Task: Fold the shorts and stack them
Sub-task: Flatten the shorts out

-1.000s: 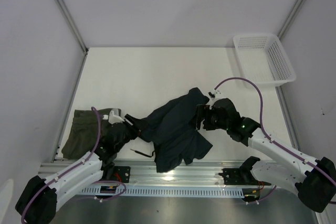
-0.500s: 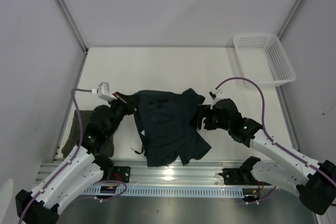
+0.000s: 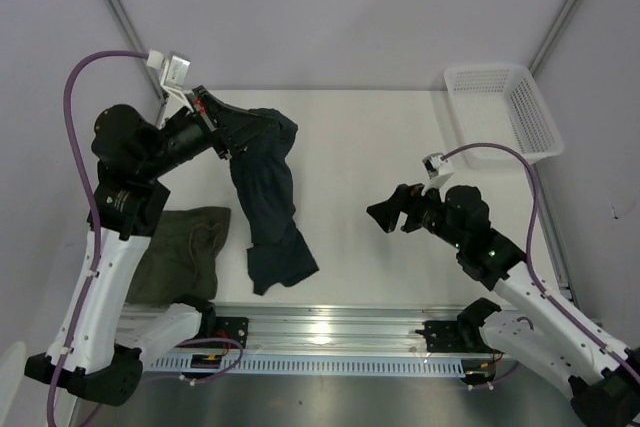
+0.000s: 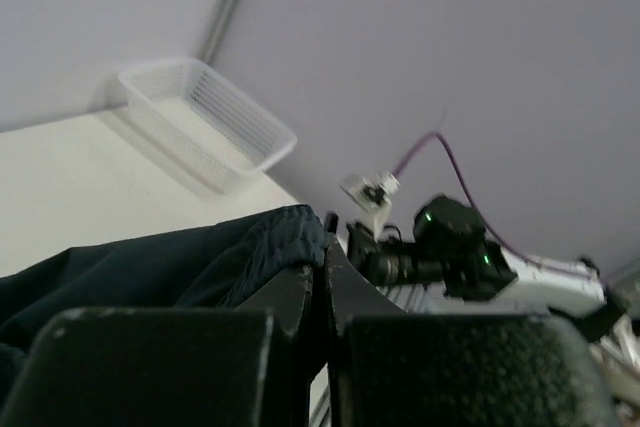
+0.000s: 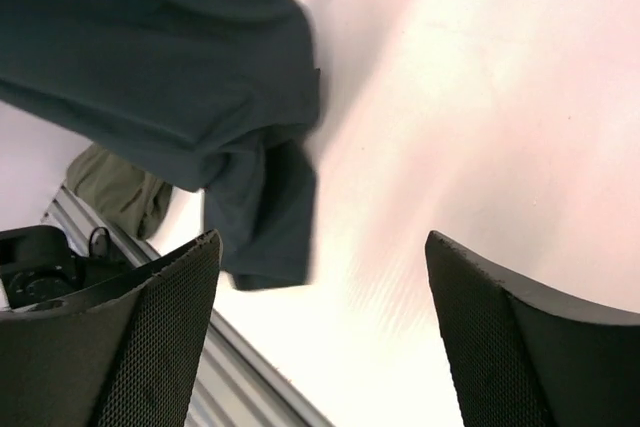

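- Left gripper (image 3: 228, 130): held high over the far left part of the table (image 3: 380, 137). Fingers pressed together, pinching one edge of the dark navy-teal shorts (image 3: 268, 182). In the left wrist view, dark cloth is bunched right at the closed fingertips.
- Dark navy-teal shorts: hanging from that pinch in one long drape, narrow at the top and wider at the bottom. The lower end appears to lie on the table near the front rail.
- Olive-green shorts (image 3: 185, 252): lying rumpled on the table at the near left, partly hidden behind the left arm. They sit just left of the navy pair's lower end, with a strip of bare table between the two.
- Right gripper (image 3: 385, 215): fingers spread wide, holding nothing. It hovers above the table right of centre, pointing left toward the hanging shorts and well apart from them. Its wrist view shows the dark cloth, a corner of the olive pair and blurred table between the open fingers.
- White mesh basket (image 3: 480, 68): far right corner of the table, away from both arms.
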### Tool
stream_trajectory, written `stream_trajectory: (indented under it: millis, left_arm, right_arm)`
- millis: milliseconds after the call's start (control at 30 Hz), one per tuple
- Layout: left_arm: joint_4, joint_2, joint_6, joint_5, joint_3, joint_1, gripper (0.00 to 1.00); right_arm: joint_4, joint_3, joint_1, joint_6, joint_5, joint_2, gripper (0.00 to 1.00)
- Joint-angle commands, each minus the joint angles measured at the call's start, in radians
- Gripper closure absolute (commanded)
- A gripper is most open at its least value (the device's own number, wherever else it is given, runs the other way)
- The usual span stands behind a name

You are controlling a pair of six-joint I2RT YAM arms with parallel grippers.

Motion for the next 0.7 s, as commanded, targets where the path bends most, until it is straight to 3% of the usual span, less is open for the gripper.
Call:
stream_trajectory:
  millis: [0,133,367,667]
  left_arm:
    - [-0.164,0.050,0.120,0.244,0.126,0.016,0.99]
    - [-0.196,0.078,0.150,0.331,0.191,0.020,0.98]
    - [-0.142,0.118,0.117,0.535,0.272,0.028,0.99]
    - [-0.197,0.156,0.124,0.591,0.355,0.042,1.00]
  right_arm:
    - [0.103,0.031,-0.033,-0.055,-0.120,0.112,0.16]
    - [0.231,0.025,-0.041,-0.068,-0.183,0.207,0.17]
    - [0.488,-0.064,-0.039,-0.126,-0.316,0.200,0.14]
    - [0.502,-0.063,-0.033,-0.222,-0.437,0.129,0.15]
